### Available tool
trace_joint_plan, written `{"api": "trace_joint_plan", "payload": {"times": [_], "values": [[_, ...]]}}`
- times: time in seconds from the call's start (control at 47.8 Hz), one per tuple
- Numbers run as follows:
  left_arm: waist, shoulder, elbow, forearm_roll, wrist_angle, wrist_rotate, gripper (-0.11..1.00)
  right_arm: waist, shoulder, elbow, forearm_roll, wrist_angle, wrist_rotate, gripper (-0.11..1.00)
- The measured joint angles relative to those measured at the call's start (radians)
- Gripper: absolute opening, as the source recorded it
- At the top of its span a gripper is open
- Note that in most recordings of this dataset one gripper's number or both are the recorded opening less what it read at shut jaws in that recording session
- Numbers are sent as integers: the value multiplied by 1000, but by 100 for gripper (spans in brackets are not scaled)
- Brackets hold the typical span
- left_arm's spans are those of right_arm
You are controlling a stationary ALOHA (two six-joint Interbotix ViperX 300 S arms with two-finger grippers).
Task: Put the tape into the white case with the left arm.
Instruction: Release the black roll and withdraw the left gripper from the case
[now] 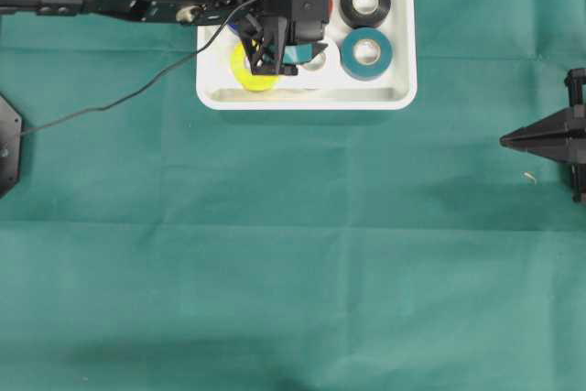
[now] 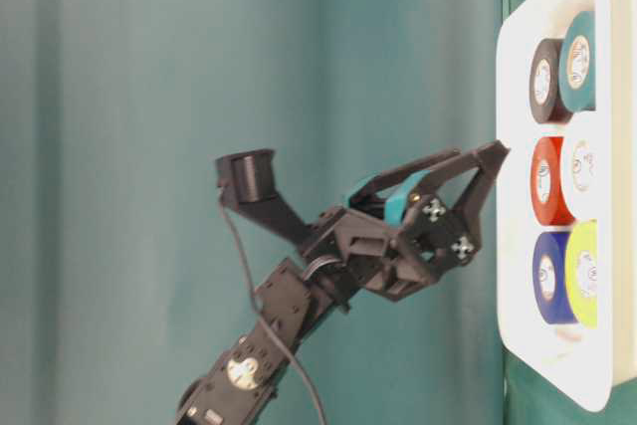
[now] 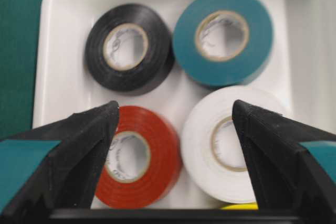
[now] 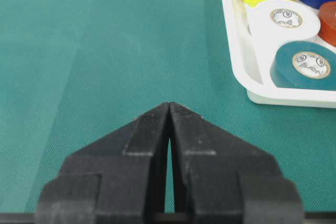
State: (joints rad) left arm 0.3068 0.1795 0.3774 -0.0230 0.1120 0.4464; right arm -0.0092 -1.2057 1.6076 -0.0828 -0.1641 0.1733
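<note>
All six rolls sit in the white case (image 1: 400, 98) — left arm's fingers (image 3: 86, 145) spread wide, empty, so release looks done; next: lift clear w/o nudging rolls — right fingers (image 4: 169, 129) closed.

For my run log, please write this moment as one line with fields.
stage: tape placed | left gripper: open, empty, above white case | case: six rolls | right gripper: shut, parked on cloth

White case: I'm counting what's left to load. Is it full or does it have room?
Full. The shallow white plastic case holds six tape rolls in the table-level view, filling three rows of two.
</note>
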Motion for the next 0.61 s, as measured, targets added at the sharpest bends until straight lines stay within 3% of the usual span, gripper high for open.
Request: {"api": "trace_joint_plan", "payload": {"times": [0.607], "values": [[-183,-129,127,-2,-137,-158,88,0,0,0,0,0,0,-9]]}}
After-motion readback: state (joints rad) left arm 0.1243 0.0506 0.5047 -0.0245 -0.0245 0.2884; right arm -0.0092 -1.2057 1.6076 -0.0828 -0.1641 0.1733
